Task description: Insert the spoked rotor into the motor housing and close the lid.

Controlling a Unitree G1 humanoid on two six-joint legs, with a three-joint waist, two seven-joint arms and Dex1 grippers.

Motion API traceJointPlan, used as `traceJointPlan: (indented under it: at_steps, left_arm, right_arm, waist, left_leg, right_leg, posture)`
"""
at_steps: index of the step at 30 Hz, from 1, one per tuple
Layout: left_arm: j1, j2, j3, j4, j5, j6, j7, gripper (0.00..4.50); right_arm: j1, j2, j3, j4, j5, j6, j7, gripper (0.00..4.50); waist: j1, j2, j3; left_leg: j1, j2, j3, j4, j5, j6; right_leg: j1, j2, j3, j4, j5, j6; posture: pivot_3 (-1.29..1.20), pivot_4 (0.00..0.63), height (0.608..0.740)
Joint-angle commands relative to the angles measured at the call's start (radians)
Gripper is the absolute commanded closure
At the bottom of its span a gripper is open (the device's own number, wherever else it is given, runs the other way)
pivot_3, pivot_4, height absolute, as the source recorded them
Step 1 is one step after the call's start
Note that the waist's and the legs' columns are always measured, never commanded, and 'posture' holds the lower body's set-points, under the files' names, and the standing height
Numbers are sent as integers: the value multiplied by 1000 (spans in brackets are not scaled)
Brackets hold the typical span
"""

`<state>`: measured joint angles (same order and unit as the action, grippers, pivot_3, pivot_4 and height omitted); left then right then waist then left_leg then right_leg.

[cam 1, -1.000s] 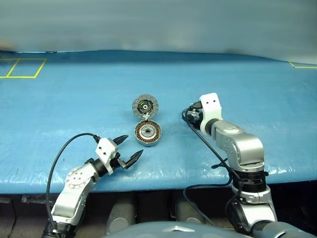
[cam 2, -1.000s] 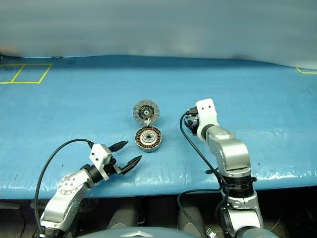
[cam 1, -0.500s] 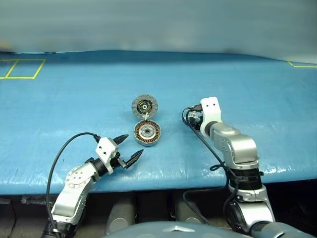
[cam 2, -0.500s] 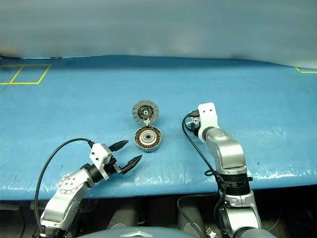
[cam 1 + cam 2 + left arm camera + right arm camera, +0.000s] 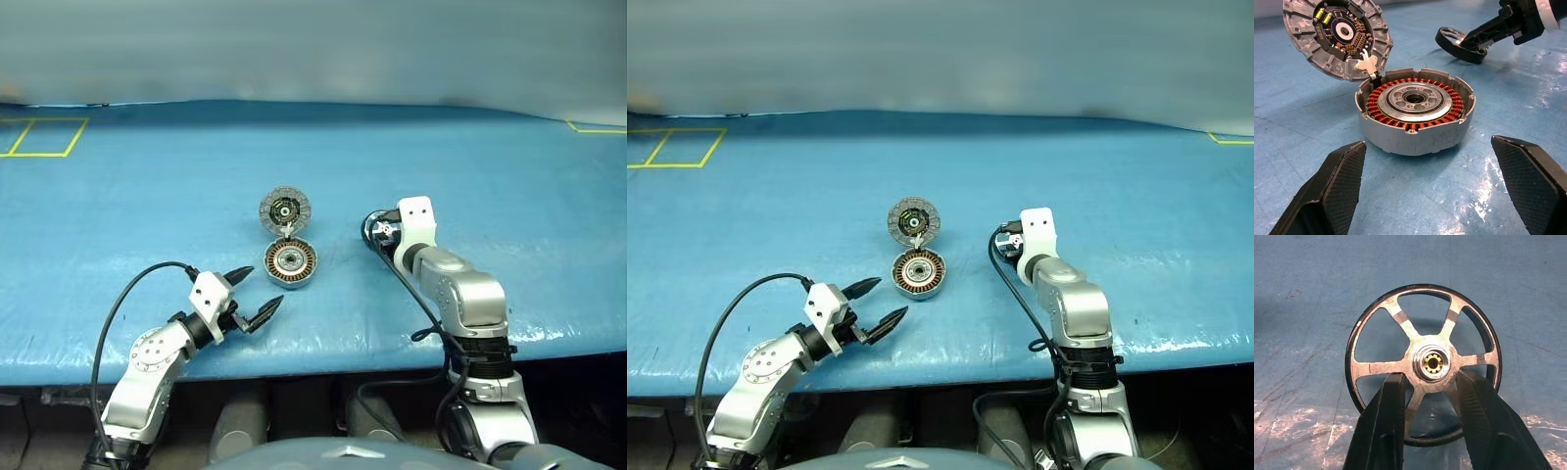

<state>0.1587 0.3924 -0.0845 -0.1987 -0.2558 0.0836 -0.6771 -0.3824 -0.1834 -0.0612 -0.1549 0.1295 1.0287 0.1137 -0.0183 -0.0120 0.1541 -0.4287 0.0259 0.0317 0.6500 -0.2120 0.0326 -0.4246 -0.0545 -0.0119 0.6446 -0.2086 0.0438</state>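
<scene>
The spoked rotor (image 5: 1433, 364), a black ring with silver spokes and hub, lies tilted on the blue table (image 5: 147, 215), right of the motor housing (image 5: 290, 262). My right gripper (image 5: 1430, 377) reaches down into it. Its fingers (image 5: 1391, 401) pass through the gaps on either side of one spoke and close against the hub. The housing (image 5: 1415, 117) shows copper windings around a pale centre. The lid (image 5: 1337, 36) leans tilted up behind it, with its ribbed inner face showing. My left gripper (image 5: 266, 287) rests open near the table's front edge, pointing at the housing and apart from it.
Yellow tape marks (image 5: 44, 137) lie at the table's far left corner, and another (image 5: 593, 127) lies at the far right. A black cable (image 5: 127, 294) loops from my left wrist over the front edge. Bare blue surface surrounds the parts.
My right gripper has sunk a little onto the rotor and its fingers have drawn closer together around the hub. The left arm, housing and lid have not moved.
</scene>
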Motion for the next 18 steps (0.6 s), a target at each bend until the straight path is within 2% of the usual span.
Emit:
traceJointPlan:
  at_steps: [1,6,11,18]
  left_arm:
    - [2,-3,2,-20,-6,-1,2,0]
    - [8,-5,2,-23,-4,1,7,0]
    - [13,-4,4,-27,-5,0,10,0]
    - [13,-3,11,-23,1,-17,16,0]
  right_arm:
    - [4,4,-2,45,6,-15,9,3285]
    - [10,-2,20,41,-8,-29,11,3286]
    - [28,-51,79,-81,-6,-53,61,3303]
    - [-13,-207,280,-343,43,-8,257,3342]
  waist:
    - [-3,-1,-1]
    - [-5,-3,-2]
    - [-6,-2,-2]
    - [-6,0,0]
  left_leg:
    - [0,0,0,1,0,0]
    - [1,1,1,2,0,0]
    - [-1,1,1,1,0,0]
    - [-2,1,2,-1,0,0]
  right_leg:
    - [0,0,0,0,0,0]
    - [-1,-1,0,0,1,-1]
    - [-2,-1,0,0,1,-1]
    - [-4,0,0,0,1,-2]
  posture:
    - [0,150,740]
    - [0,150,740]
    - [0,150,740]
    - [0,150,740]
